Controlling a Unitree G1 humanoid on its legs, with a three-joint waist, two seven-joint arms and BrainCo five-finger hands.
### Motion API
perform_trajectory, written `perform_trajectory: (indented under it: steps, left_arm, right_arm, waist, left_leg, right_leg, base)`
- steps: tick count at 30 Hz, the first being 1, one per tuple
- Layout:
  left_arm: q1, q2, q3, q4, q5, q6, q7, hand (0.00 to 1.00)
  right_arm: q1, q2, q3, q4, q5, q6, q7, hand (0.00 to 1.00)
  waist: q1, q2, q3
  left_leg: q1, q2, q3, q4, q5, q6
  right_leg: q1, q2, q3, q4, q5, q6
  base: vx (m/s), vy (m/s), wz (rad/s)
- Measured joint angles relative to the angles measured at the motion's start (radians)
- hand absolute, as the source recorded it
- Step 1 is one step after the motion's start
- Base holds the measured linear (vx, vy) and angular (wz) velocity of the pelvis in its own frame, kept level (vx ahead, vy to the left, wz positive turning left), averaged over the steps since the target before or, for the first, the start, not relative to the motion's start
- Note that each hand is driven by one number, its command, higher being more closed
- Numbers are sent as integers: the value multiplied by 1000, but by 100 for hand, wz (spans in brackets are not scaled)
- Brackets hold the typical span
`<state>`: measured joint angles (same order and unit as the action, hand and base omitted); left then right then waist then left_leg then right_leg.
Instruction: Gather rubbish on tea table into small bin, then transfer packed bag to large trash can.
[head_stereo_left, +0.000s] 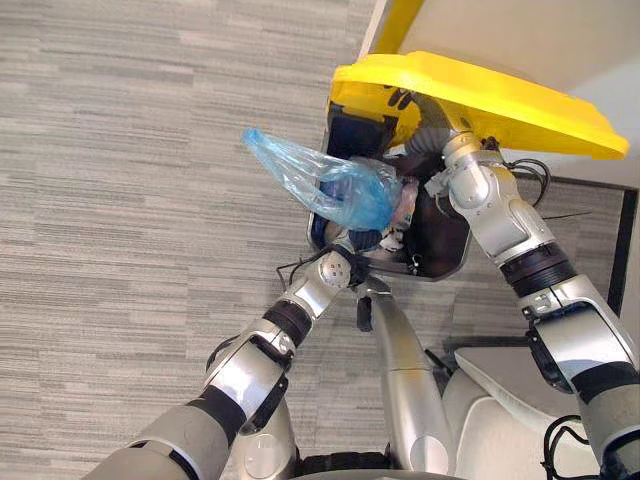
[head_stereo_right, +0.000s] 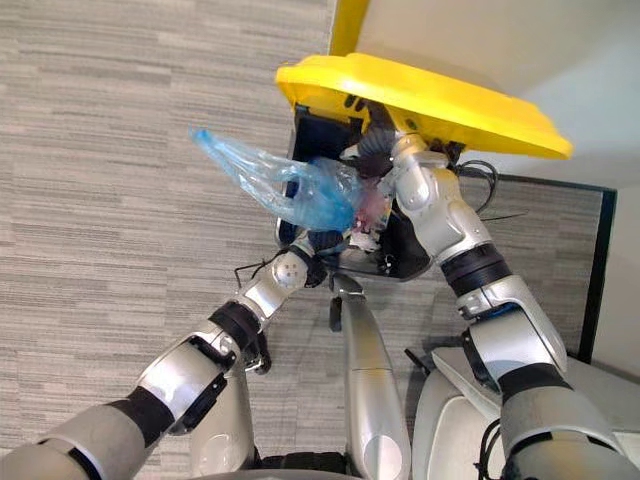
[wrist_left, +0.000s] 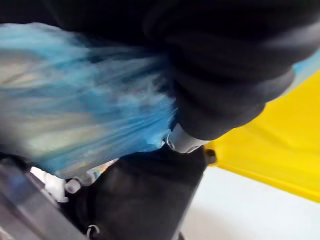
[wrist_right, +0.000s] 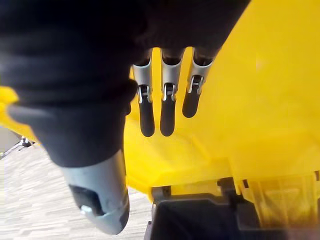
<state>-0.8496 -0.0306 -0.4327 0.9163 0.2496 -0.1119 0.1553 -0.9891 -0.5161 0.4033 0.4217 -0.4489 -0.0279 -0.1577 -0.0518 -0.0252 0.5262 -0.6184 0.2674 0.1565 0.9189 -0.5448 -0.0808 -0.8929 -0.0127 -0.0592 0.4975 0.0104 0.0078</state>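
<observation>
A translucent blue bag (head_stereo_left: 335, 185) of rubbish hangs tilted over the open mouth of the large dark trash can (head_stereo_left: 445, 245). My left hand (head_stereo_left: 362, 240) sits just under the bag at the can's near rim, its fingers closed on the bunched plastic (wrist_left: 85, 115). My right hand (wrist_right: 167, 107) holds straight fingers flat against the underside of the yellow lid (head_stereo_left: 480, 100), which stands raised above the can. Pale rubbish (head_stereo_left: 405, 205) shows inside the can beside the bag.
Grey wood-look floor (head_stereo_left: 130, 200) spreads out on the left of the can. A white wall (head_stereo_left: 560, 40) rises behind the lid, and a dark skirting strip runs along its foot at the right.
</observation>
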Motion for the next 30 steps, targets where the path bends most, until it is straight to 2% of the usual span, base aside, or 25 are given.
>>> perform_trajectory:
  steps: [2, 6, 11, 24, 28, 30]
  left_arm:
    - [5, 0, 46, 2, 32, 7, 2, 0]
    - [10, -1, 56, 21, 77, 28, 0, 0]
    - [35, -5, 79, 22, 88, 33, -1, 0]
    - [76, -5, 83, 11, 68, 36, -3, 0]
    - [125, 1, 89, -19, 42, 35, -3, 0]
    - [168, 16, 86, -92, 19, 33, -4, 0]
  right_arm:
    - [0, 0, 2, -31, -18, 0, -14, 0]
    - [0, -1, 3, -54, -26, -1, -16, 0]
    - [0, -2, 4, -54, -25, 0, -16, 0]
    - [41, -17, -2, -68, -23, 0, -14, 0]
    - [110, -60, -6, -160, -23, -1, -12, 0]
    - [178, -82, -18, -232, -23, -4, -10, 0]
  waist:
    - [3, 0, 0]
    - [-3, 0, 0]
    - [-2, 0, 0]
    - [3, 7, -4]
    - [8, 11, -6]
    - [9, 19, -10]
  left_leg:
    - [-22, 12, 9, 24, -16, 0]
    - [-38, 13, 12, 31, -22, 5]
    - [-38, 14, 17, 31, -25, 8]
    - [7, 7, 12, 27, -24, 9]
    - [42, 1, 8, 21, -23, 10]
    - [72, -8, 4, 1, -12, 7]
  right_leg:
    - [-24, 11, 6, 6, 2, -2]
    - [-41, 12, 12, 6, 4, -1]
    - [-45, 15, 17, 5, 5, 0]
    - [2, 9, 16, 6, 8, -6]
    - [38, 2, 13, 5, 8, -6]
    - [69, -8, 8, -1, 7, -6]
  base:
    - [20, 6, -21]
    - [20, 3, -7]
    - [32, -3, -5]
    - [0, -5, 2]
    - [-14, -22, 8]
    - [-10, -31, 15]
